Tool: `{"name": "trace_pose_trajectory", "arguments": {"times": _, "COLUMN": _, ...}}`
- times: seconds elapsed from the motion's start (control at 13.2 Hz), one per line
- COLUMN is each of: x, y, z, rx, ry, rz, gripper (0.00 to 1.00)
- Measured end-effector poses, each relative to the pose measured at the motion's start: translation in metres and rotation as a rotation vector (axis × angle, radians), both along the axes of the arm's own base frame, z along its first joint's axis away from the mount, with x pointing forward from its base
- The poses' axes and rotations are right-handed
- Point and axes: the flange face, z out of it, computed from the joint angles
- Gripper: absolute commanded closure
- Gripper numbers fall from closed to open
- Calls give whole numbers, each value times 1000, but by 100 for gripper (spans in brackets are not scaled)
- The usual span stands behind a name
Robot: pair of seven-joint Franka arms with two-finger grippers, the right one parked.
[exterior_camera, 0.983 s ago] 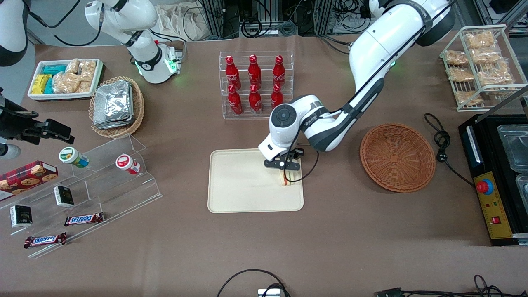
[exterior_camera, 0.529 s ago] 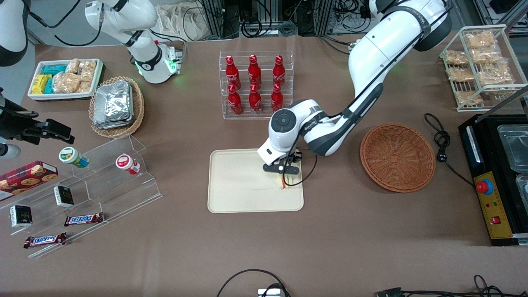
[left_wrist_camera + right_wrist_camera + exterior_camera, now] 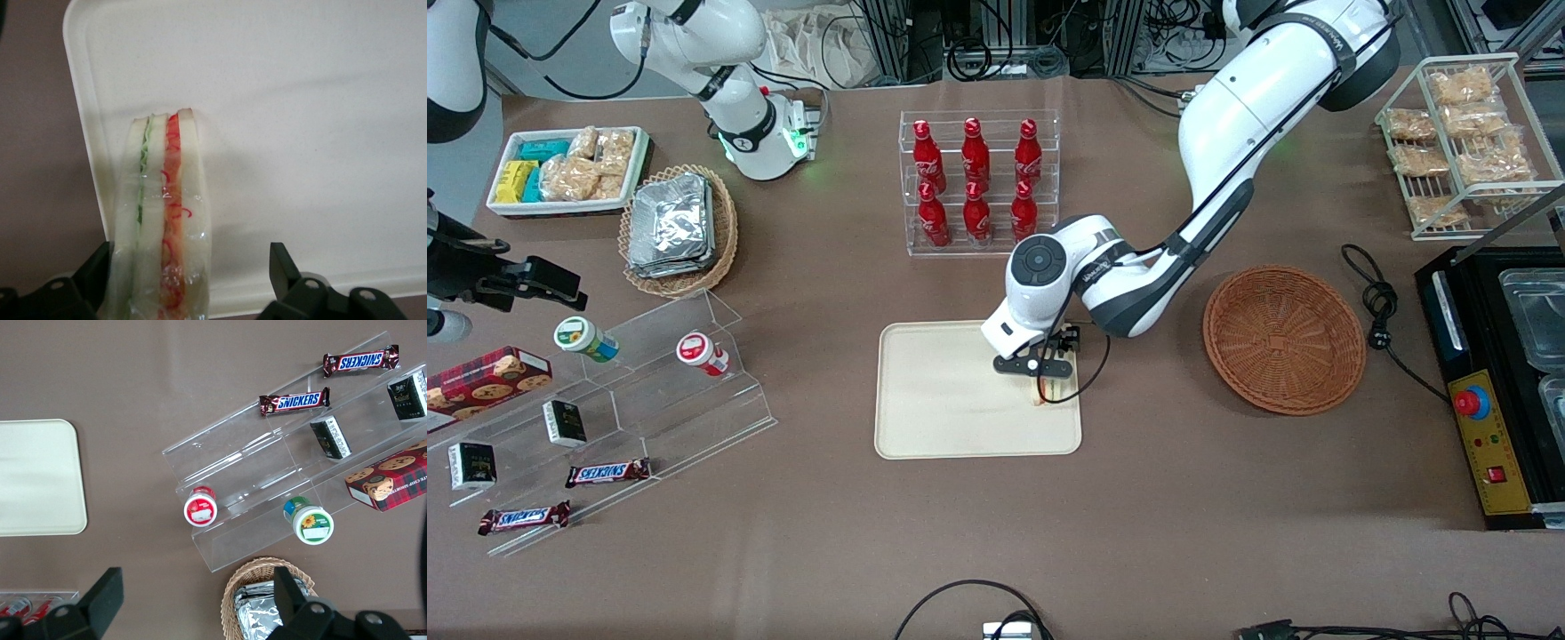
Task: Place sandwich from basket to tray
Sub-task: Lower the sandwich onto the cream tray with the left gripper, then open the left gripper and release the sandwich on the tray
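Wrapped sandwich [image 3: 162,220] stands on edge on cream tray [image 3: 951,418]; wicker basket [image 3: 1284,339] empty.

Your end effector [image 3: 1048,380] is hanging low over the tray [image 3: 943,400], its fingers [image 3: 283,263] spread apart around the sandwich [image 3: 162,220], which is standing on edge beside the rim. Most of the tray toward the parked arm's end is lying bare. The bottle rack [image 3: 978,182] is standing farther from the front camera; the basket [image 3: 1284,340] is sitting apart.
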Motion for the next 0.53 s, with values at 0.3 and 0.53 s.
{"name": "trace_pose_trajectory", "arguments": {"times": 0.3, "x": 5, "y": 0, "z": 7, "rx": -4, "ry": -10, "rz": 35, "gripper": 0}}
{"name": "trace_pose_trajectory", "arguments": {"times": 0.53, "x": 29, "y": 18, "z": 38, "rx": 32, "ry": -26, "rz": 91, "gripper": 0}}
